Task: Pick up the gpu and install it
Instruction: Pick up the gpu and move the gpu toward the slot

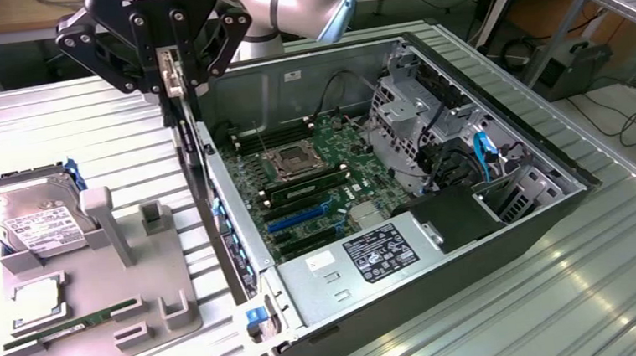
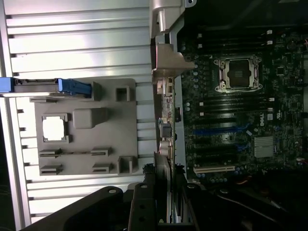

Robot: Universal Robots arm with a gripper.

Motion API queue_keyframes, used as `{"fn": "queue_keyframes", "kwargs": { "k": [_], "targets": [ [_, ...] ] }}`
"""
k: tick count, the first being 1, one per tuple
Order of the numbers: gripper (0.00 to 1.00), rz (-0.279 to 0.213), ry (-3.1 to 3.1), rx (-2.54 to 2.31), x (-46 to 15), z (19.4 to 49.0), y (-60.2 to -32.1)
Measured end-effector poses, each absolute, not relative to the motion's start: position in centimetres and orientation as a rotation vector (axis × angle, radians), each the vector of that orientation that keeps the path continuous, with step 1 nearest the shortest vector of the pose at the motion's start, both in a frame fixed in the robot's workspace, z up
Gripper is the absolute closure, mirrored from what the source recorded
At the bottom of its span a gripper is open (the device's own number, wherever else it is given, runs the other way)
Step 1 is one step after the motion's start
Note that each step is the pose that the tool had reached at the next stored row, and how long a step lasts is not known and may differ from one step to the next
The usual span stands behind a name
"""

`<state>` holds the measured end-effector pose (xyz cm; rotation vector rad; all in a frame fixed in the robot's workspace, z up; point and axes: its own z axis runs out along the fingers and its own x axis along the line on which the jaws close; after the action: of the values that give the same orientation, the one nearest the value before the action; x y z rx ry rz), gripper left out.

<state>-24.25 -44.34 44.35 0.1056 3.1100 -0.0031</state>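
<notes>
1. gpu [image 1: 189, 145] hangs upright and edge-on from the gripper [image 1: 173, 75]; jaws clenched on its upper edge; card not seated.
2. It is over the wall of the open computer case [image 1: 524, 239] on the exterior view's left; cannot tell whether it is just inside that wall or above it.
3. Judgement: the vertical hold keeps the connector edge pointing down at the motherboard [image 1: 318, 178]; in the wrist view the bracket end of the gpu [image 2: 166, 120] runs along the case edge.
4. Around: blue slot [image 1: 298, 219] unoccupied; CPU socket [image 1: 294, 161] farther back; power supply [image 1: 379, 249] nearer; drive cage [image 1: 404, 130] to the right.
5. Grey fixture [image 1: 92, 311] on the left carries the hard drive [image 1: 29, 219] and RAM stick [image 1: 71, 327]; well apart.
6. Likely obstruction: the case wall itself.
</notes>
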Motion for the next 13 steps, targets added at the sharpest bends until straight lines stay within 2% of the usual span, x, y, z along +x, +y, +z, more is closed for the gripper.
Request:
{"fn": "queue_keyframes", "kwargs": {
  "k": [13],
  "targets": [
    [0.74,-0.005,3.110,0.106,-23.77,44.34,-44.34]
  ]
}}
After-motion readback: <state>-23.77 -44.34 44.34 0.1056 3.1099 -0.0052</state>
